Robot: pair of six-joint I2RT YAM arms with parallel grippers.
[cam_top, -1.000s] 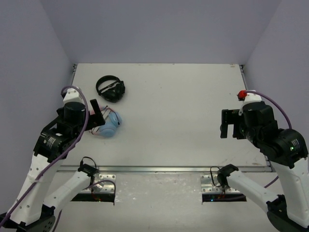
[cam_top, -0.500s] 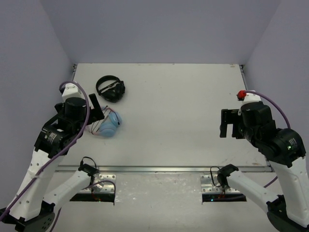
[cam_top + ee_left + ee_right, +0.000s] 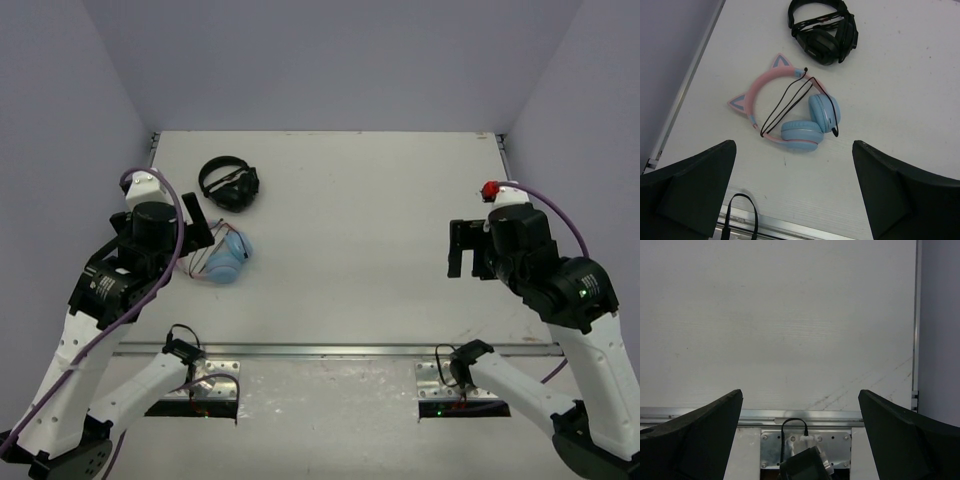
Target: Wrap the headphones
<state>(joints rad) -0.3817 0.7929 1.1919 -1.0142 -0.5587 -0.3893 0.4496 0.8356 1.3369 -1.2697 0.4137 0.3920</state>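
1. The headphones (image 3: 226, 256) lie flat on the left side of the tabletop (image 3: 380, 220), about midway between the near and far edges.
2. In the left wrist view the pink headband arcs up and to the left. Its two cat ears (image 3: 780, 62) point outward.
3. The two blue earcups (image 3: 824, 111) sit side by side at the lower right, touching or nearly so.
4. The cable (image 3: 790, 97) runs in thin black strands from the headband down across the gap to the earcups. It seems to lie loosely over them, though the view is too coarse to say whether it is wound on.
5. The black headphones (image 3: 229, 183) rest farther back on the tabletop, near the pink pair but apart from it.
6. The left pincer (image 3: 793, 146) hangs above the headphones with its jaws spread wide, gripping nothing.
7. The right pincer (image 3: 800, 392) is well apart, over bare tabletop on the right side. Its jaws are also spread wide, with nothing between them.
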